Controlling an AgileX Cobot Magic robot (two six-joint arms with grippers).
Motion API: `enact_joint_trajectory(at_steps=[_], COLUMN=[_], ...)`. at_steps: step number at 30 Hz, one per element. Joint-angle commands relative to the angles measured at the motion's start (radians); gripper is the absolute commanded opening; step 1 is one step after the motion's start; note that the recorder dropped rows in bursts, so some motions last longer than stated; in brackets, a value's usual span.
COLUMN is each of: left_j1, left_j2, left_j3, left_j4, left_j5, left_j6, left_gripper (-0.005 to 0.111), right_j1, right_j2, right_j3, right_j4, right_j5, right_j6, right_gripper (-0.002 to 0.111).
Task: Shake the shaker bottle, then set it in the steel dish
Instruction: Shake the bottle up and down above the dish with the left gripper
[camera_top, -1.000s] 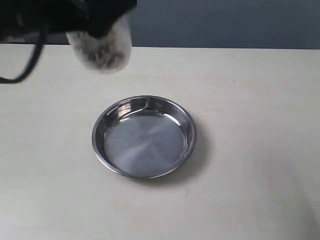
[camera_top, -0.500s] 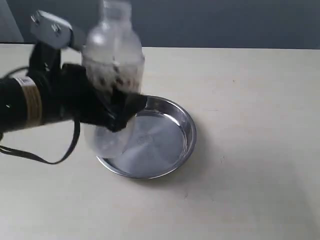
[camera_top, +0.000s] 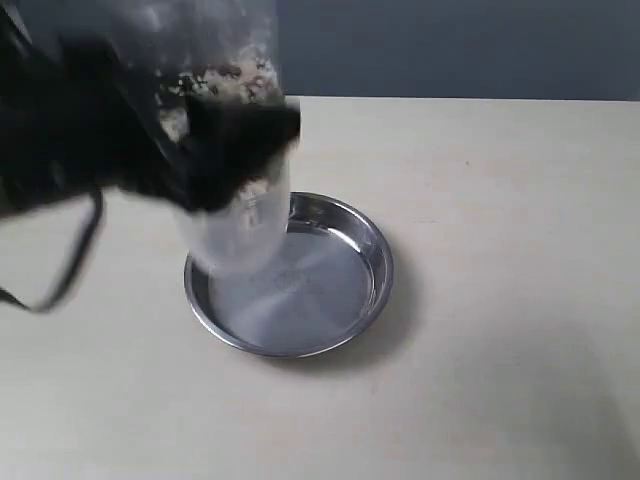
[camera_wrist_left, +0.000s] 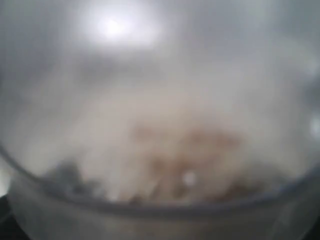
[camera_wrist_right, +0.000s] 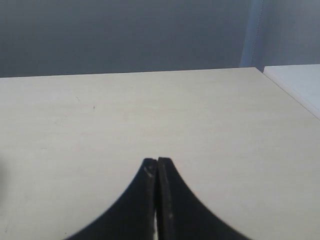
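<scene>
We take the steel dish (camera_top: 372, 300) as our landmark: it sits flat on the pale table (camera_top: 500, 180). The left gripper (camera_top: 232, 150) reaches in from the dish's left side in the exterior view, a dark mass smeared by motion blur. Its jaws are spread wide around the body of the shaker bottle (camera_top: 238, 235), clamping it at about mid-height. We see the bottle held roughly upright, its clear lower end hanging over the left part of the dish and across the rim there; whether it touches the dish we cannot tell through the blur. Brown granules show in the upper part of the bottle, above the gripper, and the bottle's top runs out of the picture. In the left wrist view the frosted wall of the bottle fills everything, with brownish granules behind it. The right gripper (camera_wrist_right: 157, 167) has its jaws pressed together with nothing between them, above the table; we cannot place it relative to the dish
</scene>
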Motion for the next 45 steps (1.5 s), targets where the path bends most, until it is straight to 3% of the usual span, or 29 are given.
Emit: enact_joint_trajectory(at_steps=[1,2,4,5,6,7,9,14,17,19,20,23,25,28,30,35,39,41,45], left_j1=[-0.004,-0.011,-0.050,-0.058,-0.058,-0.058,-0.058,-0.058,-0.058,-0.058,-0.058,-0.058,-0.058,-0.057,-0.064,-0.077,-0.077,-0.078,-0.080], left_j2=[-0.030,-0.062,0.007,0.109,0.130,0.065,-0.030,0.099,-0.002,-0.041,-0.034,0.101,0.170,0.057,0.005,0.150,-0.008,-0.033,0.121], left_j3=[-0.080,-0.164,-0.055,0.055,0.061,-0.012,-0.146,-0.016,-0.166,-0.248,-0.232,-0.032,0.016,-0.104,-0.186,-0.044,-0.237,-0.282,-0.040], left_j4=[0.001,0.032,0.032,0.027,0.027,0.040,0.083,0.057,0.073,0.078,0.059,0.054,0.032,0.039,0.072,0.078,0.166,0.171,0.142], left_j5=[-0.026,0.013,0.153,0.151,0.137,0.081,0.103,0.118,0.068,0.114,0.138,0.102,0.060,-0.029,0.027,0.184,0.121,0.156,0.161], left_j6=[0.013,0.038,-0.044,-0.044,-0.046,-0.039,-0.017,-0.022,0.009,0.023,-0.008,-0.096,-0.101,-0.073,-0.039,-0.037,-0.031,-0.044,-0.114], left_gripper=[0.000,0.000,0.000,0.000,0.000,0.000,0.000,0.000,0.000,0.000,0.000,0.000,0.000,0.000,0.000,0.000,0.000,0.000,0.000], right_j1=[-0.003,-0.003,-0.003,-0.003,-0.003,-0.003,-0.003,-0.003,-0.003,-0.003,-0.003,-0.003,-0.003,-0.003,-0.003,-0.003,-0.003,-0.003,-0.003], right_j2=[-0.005,-0.005,-0.005,-0.005,-0.005,-0.005,-0.005,-0.005,-0.005,-0.005,-0.005,-0.005,-0.005,-0.005,-0.005,-0.005,-0.005,-0.005,-0.005], right_j3=[0.001,0.001,0.001,0.001,0.001,0.001,0.001,0.001,0.001,0.001,0.001,0.001,0.001,0.001,0.001,0.001,0.001,0.001,0.001], right_j4=[-0.002,-0.002,-0.002,-0.002,-0.002,-0.002,-0.002,-0.002,-0.002,-0.002,-0.002,-0.002,-0.002,-0.002,-0.002,-0.002,-0.002,-0.002,-0.002], right_j5=[-0.012,-0.012,-0.012,-0.012,-0.012,-0.012,-0.012,-0.012,-0.012,-0.012,-0.012,-0.012,-0.012,-0.012,-0.012,-0.012,-0.012,-0.012,-0.012], right_j6=[0.000,0.000,0.000,0.000,0.000,0.000,0.000,0.000,0.000,0.000,0.000,0.000,0.000,0.000,0.000,0.000,0.000,0.000,0.000], right_gripper=[-0.001,-0.001,-0.001,-0.001,-0.001,-0.001,-0.001,-0.001,-0.001,-0.001,-0.001,-0.001,-0.001,-0.001,-0.001,-0.001,-0.001,-0.001,-0.001])
